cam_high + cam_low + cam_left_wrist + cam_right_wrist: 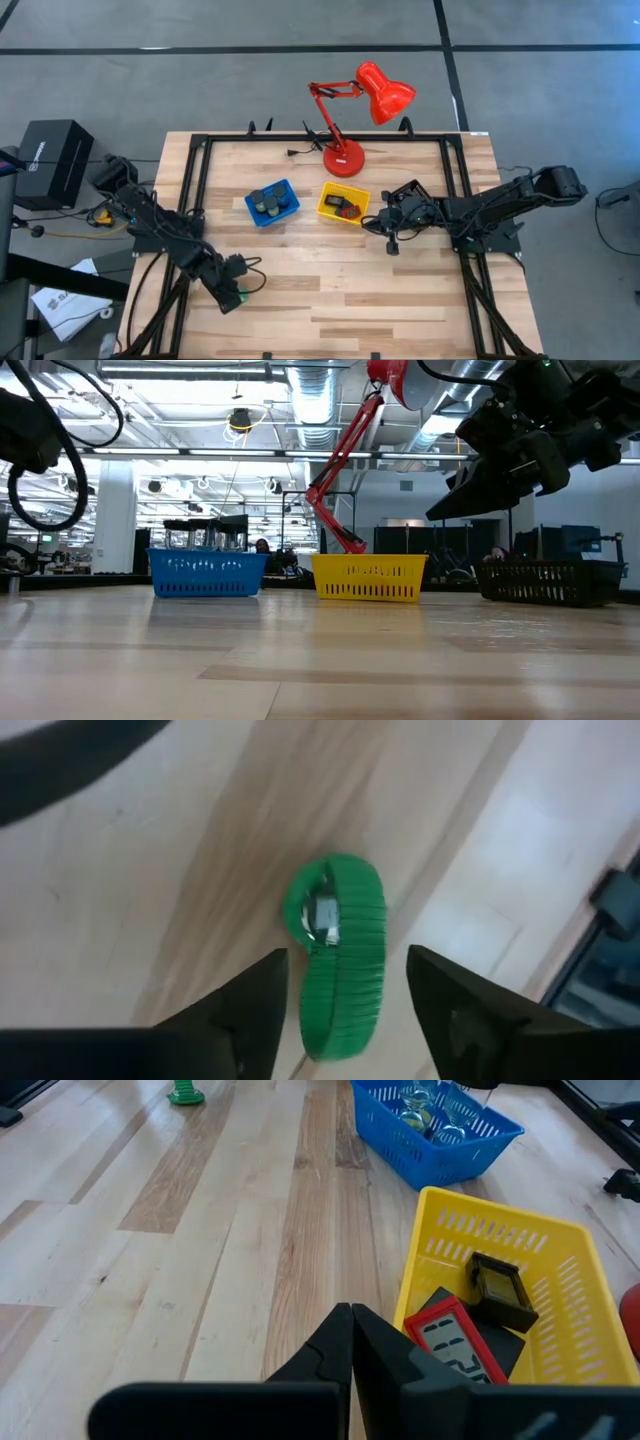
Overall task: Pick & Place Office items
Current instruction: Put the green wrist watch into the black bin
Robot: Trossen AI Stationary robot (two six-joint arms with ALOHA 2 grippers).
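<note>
A green clip (338,955) with a shiny metal middle lies flat on the wood near the table's front left. My left gripper (232,292) points steeply down over it, open. Its two dark fingers (262,1010) stand on either side of the clip with a narrow gap to each. My right gripper (352,1325) is shut with nothing in it, hanging above the table just right of the yellow tray (343,204). That tray holds a red rectangle (450,1338) and dark blocks (500,1290). The blue tray (272,202) holds several dark and clear pieces.
A big red desk lamp (345,155) stands at the table's far edge behind the trays, its head (385,92) reaching past the edge. Black frame rails (195,180) run along the table's left, right and far sides. Bare wood lies between the two grippers.
</note>
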